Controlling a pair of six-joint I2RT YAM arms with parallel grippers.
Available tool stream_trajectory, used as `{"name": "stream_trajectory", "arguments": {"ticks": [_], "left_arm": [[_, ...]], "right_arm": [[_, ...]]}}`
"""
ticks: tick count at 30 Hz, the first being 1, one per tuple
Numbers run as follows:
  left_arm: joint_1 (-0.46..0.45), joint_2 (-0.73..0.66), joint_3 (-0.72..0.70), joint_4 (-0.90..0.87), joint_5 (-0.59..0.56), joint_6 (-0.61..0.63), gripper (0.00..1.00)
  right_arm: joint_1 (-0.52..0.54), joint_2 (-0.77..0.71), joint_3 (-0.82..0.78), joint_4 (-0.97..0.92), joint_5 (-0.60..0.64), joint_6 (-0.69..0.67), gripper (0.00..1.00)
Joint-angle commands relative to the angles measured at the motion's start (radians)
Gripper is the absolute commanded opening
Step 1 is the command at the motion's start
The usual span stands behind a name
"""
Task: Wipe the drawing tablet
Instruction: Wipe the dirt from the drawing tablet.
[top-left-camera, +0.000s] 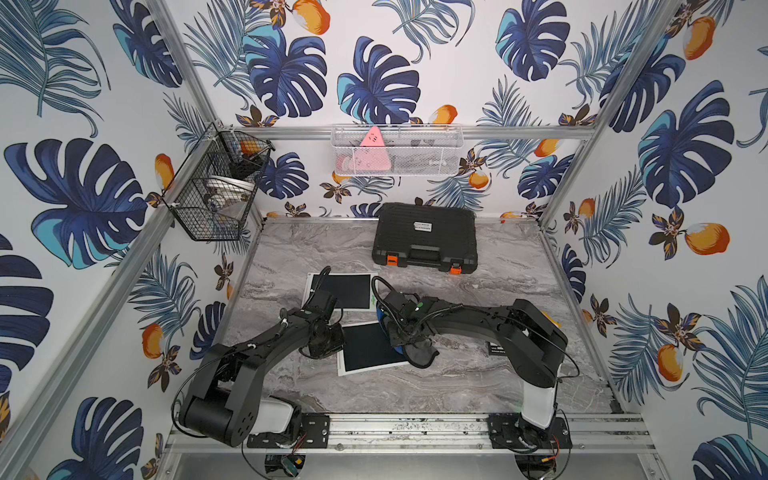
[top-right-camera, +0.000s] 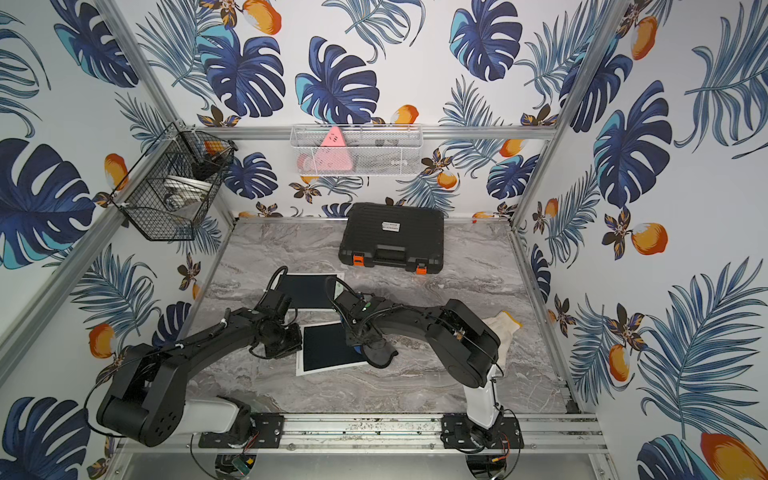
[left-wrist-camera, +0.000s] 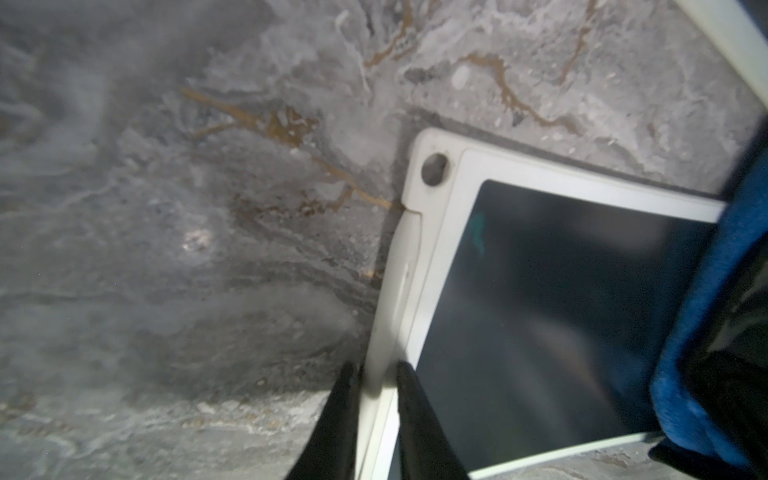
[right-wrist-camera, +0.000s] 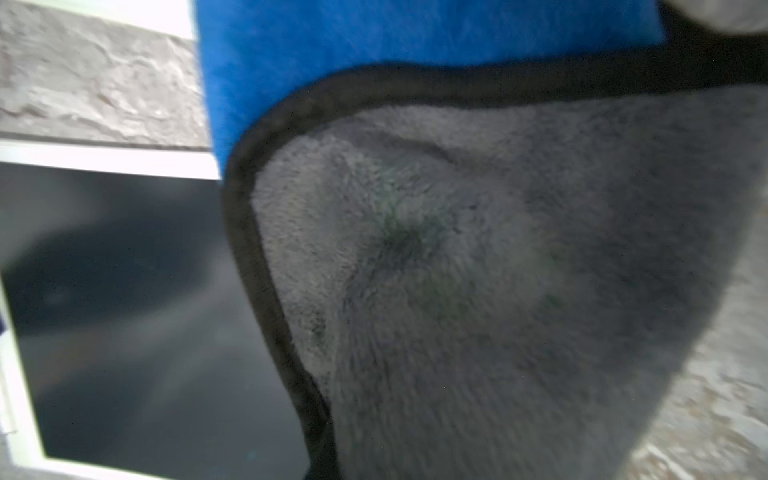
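Observation:
The drawing tablet (top-left-camera: 368, 349) (top-right-camera: 328, 347), white-framed with a dark screen, lies tilted on the marble table in both top views. My left gripper (top-left-camera: 334, 343) (left-wrist-camera: 378, 374) is part open over the white frame at its left edge. One finger (left-wrist-camera: 347, 403) is outside the frame and the other is on the screen side. My right gripper (top-left-camera: 401, 332) is over the tablet's right side, shut on a blue and grey cloth (top-left-camera: 417, 353) (right-wrist-camera: 498, 291) with a black hem. The cloth covers that gripper's fingers and drapes over the tablet's (right-wrist-camera: 124, 311) right edge. The blue cloth (left-wrist-camera: 706, 332) also shows in the left wrist view.
A second white-framed tablet (top-left-camera: 347, 289) lies just behind the arms. A closed black case (top-left-camera: 424, 239) stands at the back. A cream cloth (top-right-camera: 505, 324) lies behind the right arm. A black wire basket (top-left-camera: 216, 187) and a white mesh basket (top-left-camera: 397, 149) hang on the walls.

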Motion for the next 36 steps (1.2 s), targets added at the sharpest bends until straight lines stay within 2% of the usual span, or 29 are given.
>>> {"name": "stream_trajectory", "arguments": {"ticks": [1,9,11,14,18,21,28,33,36], "left_arm": [[-0.007,0.034,-0.026,-0.034,-0.075,-0.006,0.21],[-0.006,0.040,-0.026,-0.038,-0.082,-0.001,0.20],[-0.007,0.044,-0.025,-0.034,-0.079,-0.001,0.20],[-0.006,0.048,-0.024,-0.030,-0.077,0.000,0.19],[-0.007,0.054,-0.023,-0.028,-0.077,0.001,0.19],[-0.007,0.057,-0.020,-0.029,-0.082,0.000,0.19],[-0.006,0.060,-0.016,-0.033,-0.090,0.003,0.19],[-0.007,0.069,-0.016,-0.025,-0.090,0.007,0.19],[-0.007,0.077,-0.010,-0.028,-0.094,0.010,0.19]], "right_arm": [[-0.026,-0.005,-0.037,-0.010,0.046,0.019,0.00],[-0.143,-0.080,-0.153,-0.045,0.117,-0.015,0.00],[-0.130,-0.074,-0.133,-0.053,0.125,-0.050,0.00],[-0.046,-0.037,-0.038,-0.074,0.151,-0.092,0.00],[-0.016,0.037,0.049,-0.104,0.144,-0.074,0.00],[-0.060,0.056,0.045,-0.114,0.135,-0.063,0.00],[-0.184,-0.012,-0.050,-0.106,0.140,-0.100,0.00],[-0.077,0.017,0.049,-0.115,0.159,-0.141,0.00],[-0.068,0.062,0.111,-0.129,0.144,-0.116,0.00]]}}
